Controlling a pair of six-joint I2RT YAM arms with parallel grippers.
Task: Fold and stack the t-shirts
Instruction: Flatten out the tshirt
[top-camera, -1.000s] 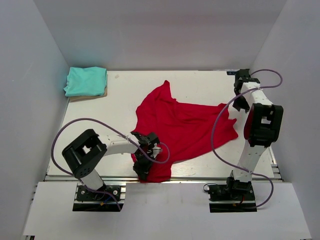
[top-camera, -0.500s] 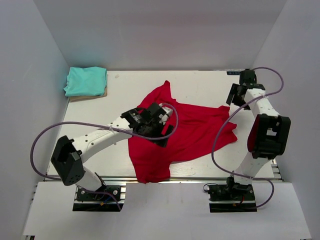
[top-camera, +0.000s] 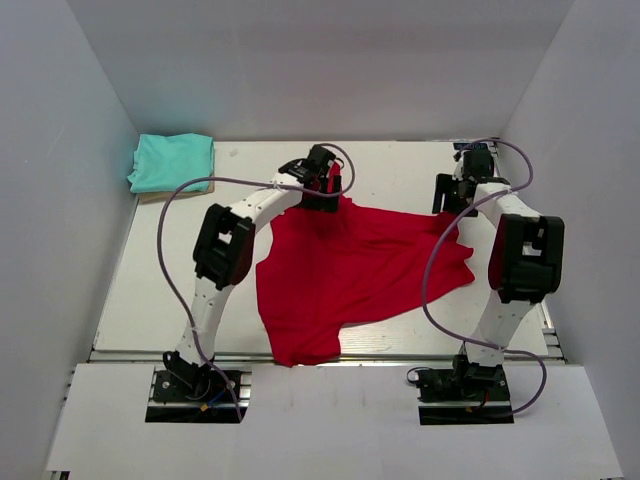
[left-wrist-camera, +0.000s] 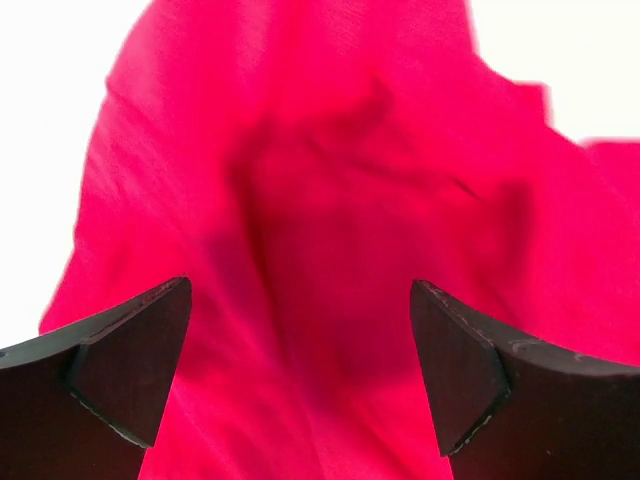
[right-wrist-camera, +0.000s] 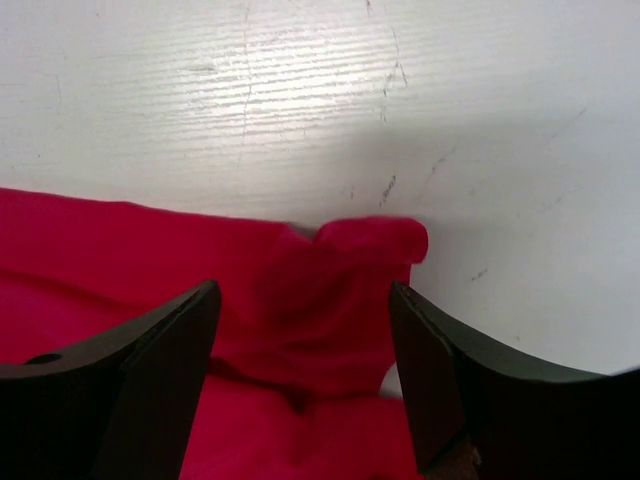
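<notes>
The red t-shirt (top-camera: 350, 270) lies spread and rumpled across the middle of the table. The teal t-shirt (top-camera: 172, 162) rests neatly folded in the far left corner. My left gripper (top-camera: 322, 192) hovers over the red shirt's far left corner. In the left wrist view this gripper (left-wrist-camera: 300, 290) stands open, with red cloth (left-wrist-camera: 330, 180) below and nothing pinched. My right gripper (top-camera: 450, 196) is at the shirt's far right corner. Seen from the right wrist, it (right-wrist-camera: 302, 290) is open around a bunched red corner (right-wrist-camera: 345, 265), and its fingers are clear of the cloth.
A thin brown sheet (top-camera: 178, 192) pokes out under the teal shirt. White walls close in the table on the left, right and back. A metal rail (top-camera: 300, 358) runs along the near edge. Purple cables loop from both arms.
My left gripper has let go of the red shirt's near hem, opened and swung to its far left corner. The right gripper has shifted left toward the far right corner.
</notes>
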